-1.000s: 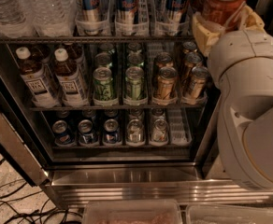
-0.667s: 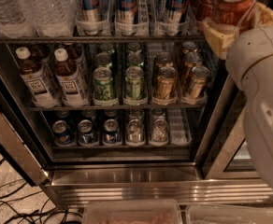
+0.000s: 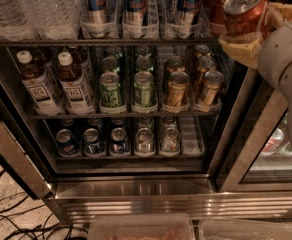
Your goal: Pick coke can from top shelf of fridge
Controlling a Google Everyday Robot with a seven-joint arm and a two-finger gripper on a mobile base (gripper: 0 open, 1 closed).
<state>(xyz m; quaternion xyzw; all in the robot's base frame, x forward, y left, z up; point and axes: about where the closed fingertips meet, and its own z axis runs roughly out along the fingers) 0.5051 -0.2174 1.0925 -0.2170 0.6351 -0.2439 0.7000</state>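
Observation:
My gripper is at the top right, in front of the fridge's right edge. Its beige fingers are shut on a red coke can with a silver top, tilted and held clear of the top shelf. Another red coke can stands behind it at the shelf's right end. The white arm fills the right side and hides part of the door frame.
The top shelf holds water bottles and blue slim cans in clear trays. The middle rack holds tea bottles, green cans and gold cans. Several cans stand on the lower rack. Cables lie on the floor at the left.
The arm has moved right and back from the shelf, carrying the coke can out with it; the can now shows more fully in front of the fridge's right edge.

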